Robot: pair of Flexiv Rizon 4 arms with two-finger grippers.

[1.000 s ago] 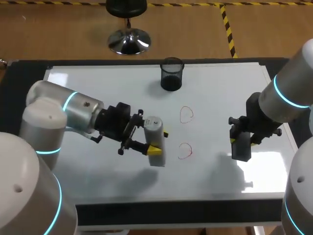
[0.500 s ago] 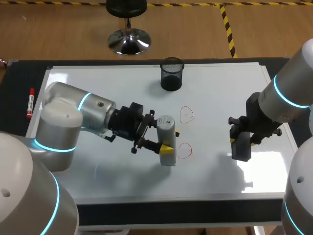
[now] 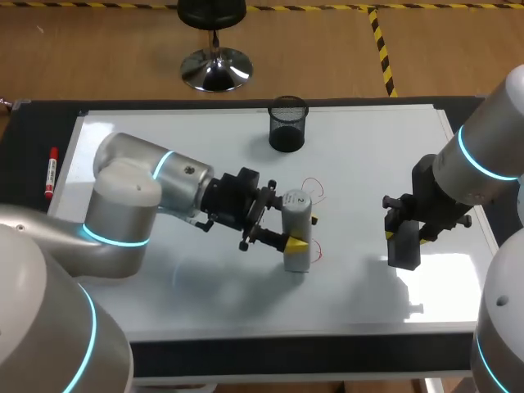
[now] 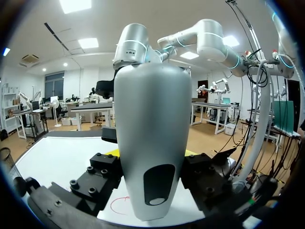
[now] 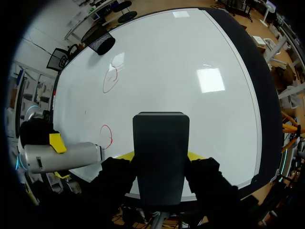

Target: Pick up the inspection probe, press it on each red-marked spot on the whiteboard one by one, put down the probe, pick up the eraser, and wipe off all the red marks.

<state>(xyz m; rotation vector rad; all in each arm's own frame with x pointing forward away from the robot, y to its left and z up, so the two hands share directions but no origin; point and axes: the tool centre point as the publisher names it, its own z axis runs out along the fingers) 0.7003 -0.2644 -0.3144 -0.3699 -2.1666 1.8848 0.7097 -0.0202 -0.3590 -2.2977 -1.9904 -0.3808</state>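
Note:
My left gripper [image 3: 304, 232] is shut on the grey inspection probe [image 3: 296, 233], which stands roughly upright over the lower red mark [image 3: 316, 254] and hides part of it. Whether its tip touches the whiteboard [image 3: 164, 270] I cannot tell. The upper red mark [image 3: 313, 190] lies just beyond it. In the left wrist view the probe [image 4: 152, 138] fills the space between the fingers, with a red mark [image 4: 119, 204] under it. At the right, above the board, my right gripper [image 3: 407, 237] is shut on the black eraser [image 3: 404, 250]. The right wrist view shows the eraser [image 5: 160, 152], both marks [image 5: 110, 78] [image 5: 106, 134] and the probe [image 5: 62, 156].
A black mesh cup [image 3: 287, 123] stands at the board's back middle. A red marker [image 3: 51, 173] lies on the dark table strip left of the board. The board's frame [image 3: 286, 352] runs along the front.
My left arm has carried the probe to the right, from left of the lower red mark to over it. The right arm with the eraser has not moved.

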